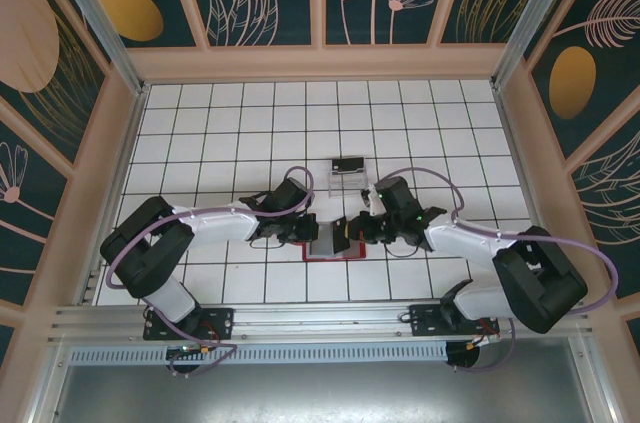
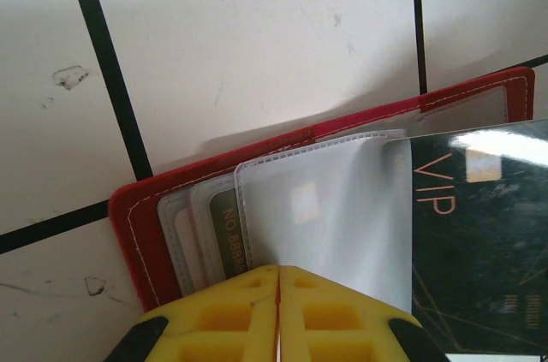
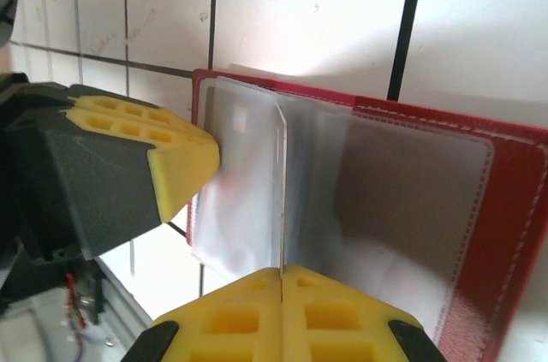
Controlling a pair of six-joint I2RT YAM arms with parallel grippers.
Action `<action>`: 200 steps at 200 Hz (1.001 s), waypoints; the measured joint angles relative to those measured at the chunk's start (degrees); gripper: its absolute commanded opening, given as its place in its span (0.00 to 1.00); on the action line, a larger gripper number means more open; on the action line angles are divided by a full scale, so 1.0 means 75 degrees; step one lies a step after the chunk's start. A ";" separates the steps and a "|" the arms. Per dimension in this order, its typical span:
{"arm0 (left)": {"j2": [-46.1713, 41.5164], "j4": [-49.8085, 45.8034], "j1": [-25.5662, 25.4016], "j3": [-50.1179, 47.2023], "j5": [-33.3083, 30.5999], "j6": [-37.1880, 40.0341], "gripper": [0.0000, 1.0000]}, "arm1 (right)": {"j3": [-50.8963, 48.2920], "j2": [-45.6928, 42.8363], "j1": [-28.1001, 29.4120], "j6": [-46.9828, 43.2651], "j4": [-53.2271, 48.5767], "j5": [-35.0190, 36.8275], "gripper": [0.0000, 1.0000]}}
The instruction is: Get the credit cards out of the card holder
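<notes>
Open and flat, the card holder (image 1: 325, 253) lies on the white tiled table (image 1: 220, 123) near its front edge, directly between the two arms' tips; its red stitched border (image 2: 137, 225) frames a fan of greyish clear sleeves (image 2: 325, 216) that lift away from the cover. One sleeve low in the fan has a sleeved card (image 2: 227, 242) inside it, olive-dark and printed with "NO" and a run of eights; the rest of that card is hidden by the sleeves above it. The black card (image 2: 471, 242), lettered VIP in copper, stands clear of the sleeves at the holder's right side and catches a bright glare along its top.

From the right wrist that card shows edge-on as a thin pale line rising over the sleeves; the right gripper (image 3: 282, 276) has its yellow pads pressed together on the card's lower edge. The left gripper (image 2: 278, 281) is also pinched closed, its pads pressing down on top of the sleeves, so it holds the card holder in place; one of its yellow fingers (image 3: 184, 165) touches the sleeves at the holder's left rim.

Farther back on the table, right beside the right arm, sits a clear box (image 1: 348, 171) with something dark inside.
</notes>
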 measured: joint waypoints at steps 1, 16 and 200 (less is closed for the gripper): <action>0.0000 -0.0003 0.0000 0.0003 0.0000 0.0000 0.10 | 0.0044 0.0000 -0.0003 -0.0067 -0.0067 0.0020 0.00; -0.0003 0.0000 -0.0003 0.0003 -0.0020 0.0000 0.11 | 0.0498 0.0000 -0.0050 -0.0752 -0.0685 0.0224 0.00; -0.0015 -0.0216 -0.0009 0.0105 -0.0166 0.0090 0.11 | 0.7131 0.2801 -0.0871 -1.1680 -0.5351 0.2189 0.00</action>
